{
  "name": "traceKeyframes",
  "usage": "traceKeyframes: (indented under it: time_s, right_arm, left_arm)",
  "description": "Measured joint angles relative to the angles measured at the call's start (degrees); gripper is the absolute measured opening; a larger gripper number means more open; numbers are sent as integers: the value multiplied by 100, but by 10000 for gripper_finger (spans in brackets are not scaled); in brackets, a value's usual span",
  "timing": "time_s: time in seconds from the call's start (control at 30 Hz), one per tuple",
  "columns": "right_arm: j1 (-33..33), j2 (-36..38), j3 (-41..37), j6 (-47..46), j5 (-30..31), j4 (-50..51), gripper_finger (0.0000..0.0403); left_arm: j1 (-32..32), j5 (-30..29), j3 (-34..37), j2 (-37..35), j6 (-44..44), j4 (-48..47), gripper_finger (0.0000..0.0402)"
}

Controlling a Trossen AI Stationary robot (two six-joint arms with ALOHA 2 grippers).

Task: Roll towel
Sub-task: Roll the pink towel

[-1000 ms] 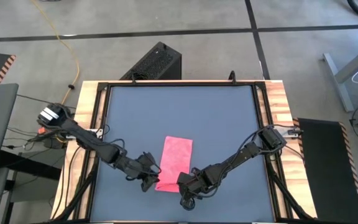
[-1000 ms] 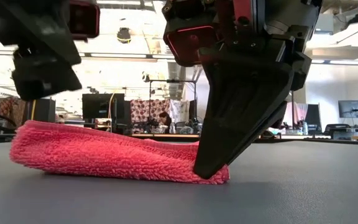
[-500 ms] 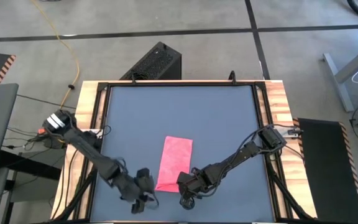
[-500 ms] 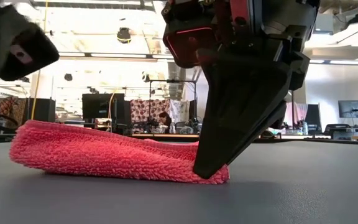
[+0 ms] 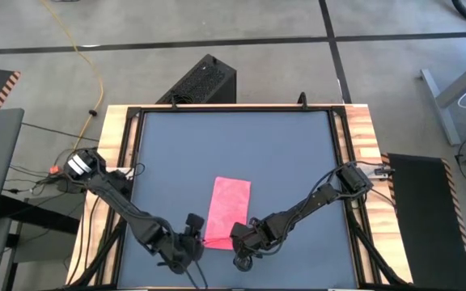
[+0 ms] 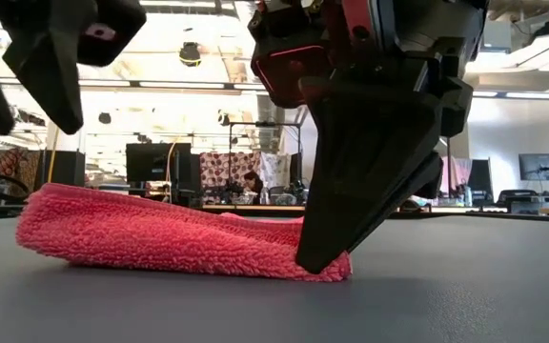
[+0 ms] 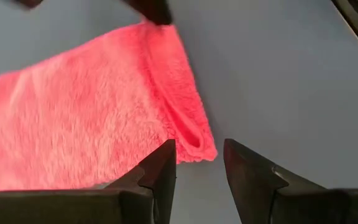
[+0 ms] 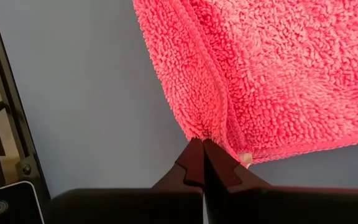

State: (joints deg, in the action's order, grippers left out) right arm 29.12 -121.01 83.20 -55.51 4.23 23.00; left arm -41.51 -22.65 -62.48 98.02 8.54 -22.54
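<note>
A: One towel [image 5: 226, 212], pink and folded to a narrow strip, lies in the lower middle of the high view on the one grey mat [image 5: 233, 153].

B: And two grippers, both at its near end?

A: Yes. The right gripper [image 5: 239, 239] sits at the lower right corner of the towel; in its wrist view the two fingers [image 8: 192, 163] are pressed together with the towel's edge pinched at their tips.

B: The left gripper [image 5: 191, 234]?

A: Just left of the towel's lower left corner. Its two fingers [image 7: 160, 171] stand partly apart, holding nothing; the corner of the towel [image 7: 104, 118] lies just beyond them.

B: In the low view?

A: The right gripper [image 6: 313, 259] touches down at the towel's [image 6: 160, 238] right end; the left hangs at upper left, off the cloth.
</note>
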Motion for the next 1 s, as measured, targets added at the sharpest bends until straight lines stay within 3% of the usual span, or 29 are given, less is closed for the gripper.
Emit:
traceKeyframes:
  time_s: [0.2, 0.57, 0.87, 1.0]
  right_arm:
    - [-2, 0, -2, -33, 0, -59, 14]
    - [-2, 0, -2, -122, 15, -138, 14]
    - [-2, 0, -2, -155, 15, -121, 14]
    - [-13, 0, -2, -151, 15, -118, 14]
  left_arm:
    - [-290, -5, 2, 137, -1125, 109, 125]
    - [-265, -822, 11, 1037, -1394, -3, 125]
    - [-382, -1805, -102, 995, -1243, -338, 125]
    - [-424, -1694, -334, 992, -1103, -670, 125]
